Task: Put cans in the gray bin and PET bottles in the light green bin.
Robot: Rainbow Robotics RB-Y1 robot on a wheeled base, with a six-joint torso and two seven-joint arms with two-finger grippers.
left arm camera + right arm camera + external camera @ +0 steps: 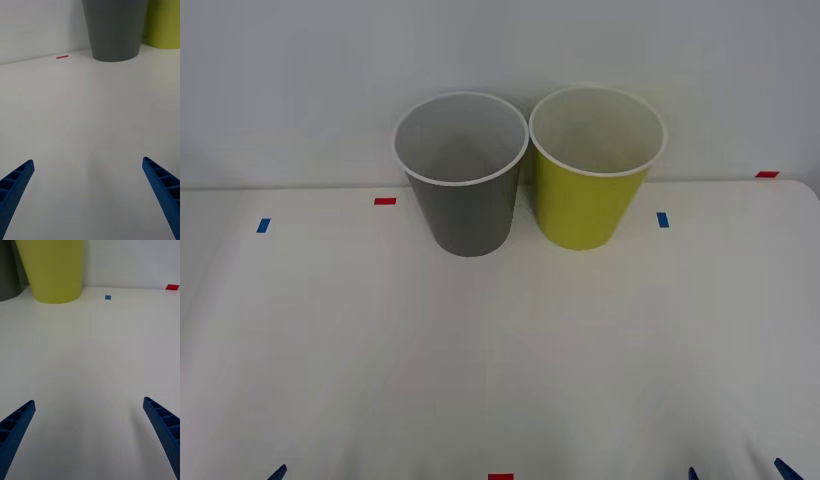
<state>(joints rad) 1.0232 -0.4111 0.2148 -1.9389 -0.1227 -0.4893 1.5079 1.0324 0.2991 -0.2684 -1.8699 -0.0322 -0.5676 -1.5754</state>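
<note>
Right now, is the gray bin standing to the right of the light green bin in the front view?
No, the gray bin stands left of the light green bin, their rims nearly touching.

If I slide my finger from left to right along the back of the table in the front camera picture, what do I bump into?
Blue tape mark → red tape mark → gray bin → light green bin → second blue tape mark → second red tape mark.

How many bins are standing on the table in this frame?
2. The gray bin stands at the table's far middle; the light green bin stands beside it on the robot's right. Their bottoms are in plain view.
</note>
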